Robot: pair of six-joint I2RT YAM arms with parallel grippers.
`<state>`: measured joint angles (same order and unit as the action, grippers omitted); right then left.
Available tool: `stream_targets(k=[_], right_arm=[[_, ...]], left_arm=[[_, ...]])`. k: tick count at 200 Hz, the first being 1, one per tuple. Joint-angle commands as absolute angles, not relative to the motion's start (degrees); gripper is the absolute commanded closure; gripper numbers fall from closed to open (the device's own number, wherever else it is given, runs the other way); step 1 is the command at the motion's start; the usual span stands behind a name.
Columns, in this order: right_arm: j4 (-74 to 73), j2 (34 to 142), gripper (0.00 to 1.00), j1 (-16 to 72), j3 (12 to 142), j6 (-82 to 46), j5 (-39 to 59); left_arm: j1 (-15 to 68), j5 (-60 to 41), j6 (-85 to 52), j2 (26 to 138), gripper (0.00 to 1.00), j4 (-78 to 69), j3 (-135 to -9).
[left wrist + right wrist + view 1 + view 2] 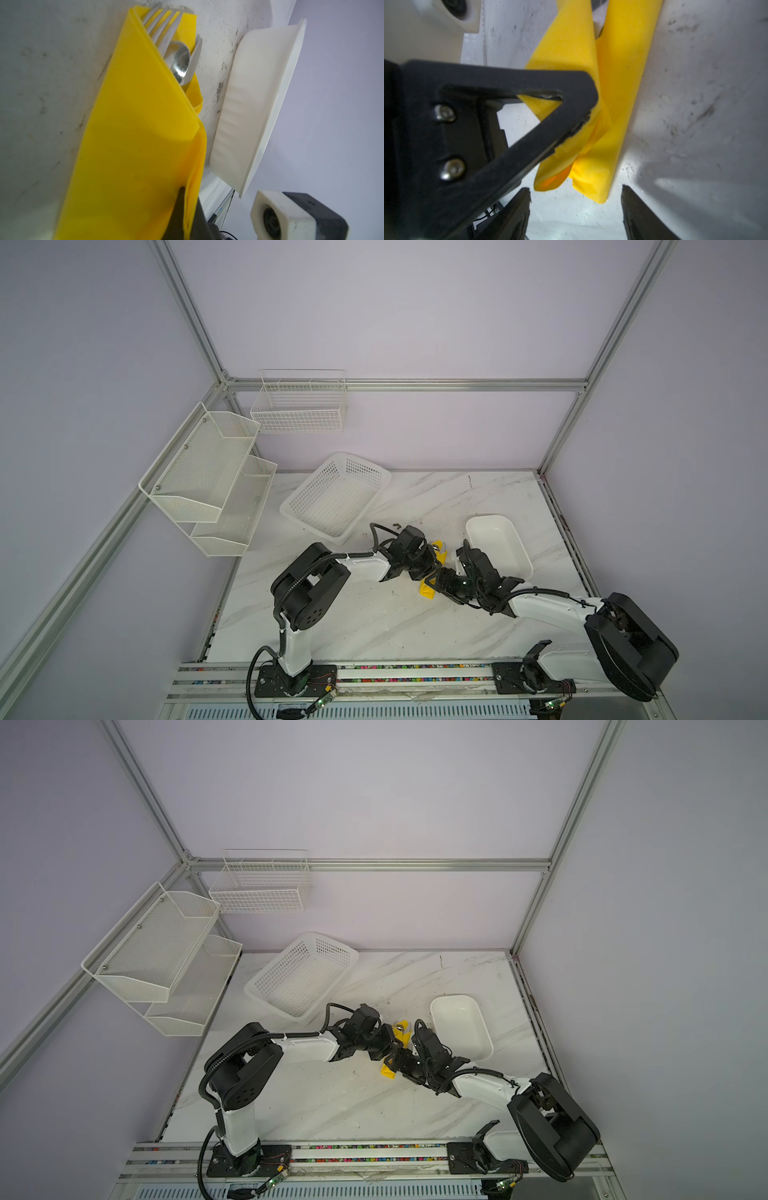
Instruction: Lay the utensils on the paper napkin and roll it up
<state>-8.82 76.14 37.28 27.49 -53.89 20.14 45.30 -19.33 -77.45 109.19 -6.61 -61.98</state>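
- Right gripper (575, 187) fingers sit nearest the lens: spread apart, nothing between them, just short of the bundle's near end
- Left gripper (592, 112) is clamped on the loose flap of the paper napkin (135, 135), holding it up off the bundle
- Napkin lies on the marble table (695, 104) beside the white tray (259, 104), partly wrapped
- The utensils (176, 54) poke from its far open end: fork (158, 27), spoon (180, 60), third piece unclear
- Step judged: closing the roll
- Keep the flap taut and carry it low over the bundle
- Right gripper should pin the near end so nothing slides out
- Thin paper may tear under a hard pull
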Motion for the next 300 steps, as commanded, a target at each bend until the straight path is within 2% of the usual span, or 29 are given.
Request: stream_targets(k=[1,31,107,126,170,198,222,243,300], right_arm=[[-12.3,76.9,0.28,37.1,26.8,-57.2,18.0],[-15.4,77.7,0.26,37.1,26.6,-58.0,19.2],[-17.0,78.4,0.27,37.1,25.8,-62.2,13.8],[-17.0,78.4,0.33,37.1,25.4,-62.1,13.7],[-15.0,78.4,0.57,37.1,24.5,-61.2,13.9],[-15.0,77.2,0.65,37.1,24.1,-61.3,14.4],[-15.6,76.9,0.50,37.1,24.6,-61.3,16.1],[-13.6,77.3,0.41,37.1,25.8,-61.1,15.3],[-18.2,80.1,0.36,37.3,25.7,-61.1,17.3]], left_arm=[[45.8,-20.4,-78.3,109.6,1.00,-8.9,-61.5],[46.0,-20.3,-78.4,109.7,1.00,-9.0,-61.4],[46.5,-20.7,-79.0,110.4,1.00,-9.3,-61.5],[46.5,-20.9,-79.0,110.6,1.00,-9.4,-61.8],[46.6,-21.3,-79.0,110.8,1.00,-9.3,-62.3],[46.7,-21.5,-79.1,110.7,1.00,-9.4,-62.4],[46.7,-21.9,-79.1,111.0,1.00,-9.4,-62.7],[46.8,-21.9,-79.1,111.0,1.00,-9.4,-62.7],[47.2,-22.1,-79.4,111.4,1.00,-9.4,-62.9]])
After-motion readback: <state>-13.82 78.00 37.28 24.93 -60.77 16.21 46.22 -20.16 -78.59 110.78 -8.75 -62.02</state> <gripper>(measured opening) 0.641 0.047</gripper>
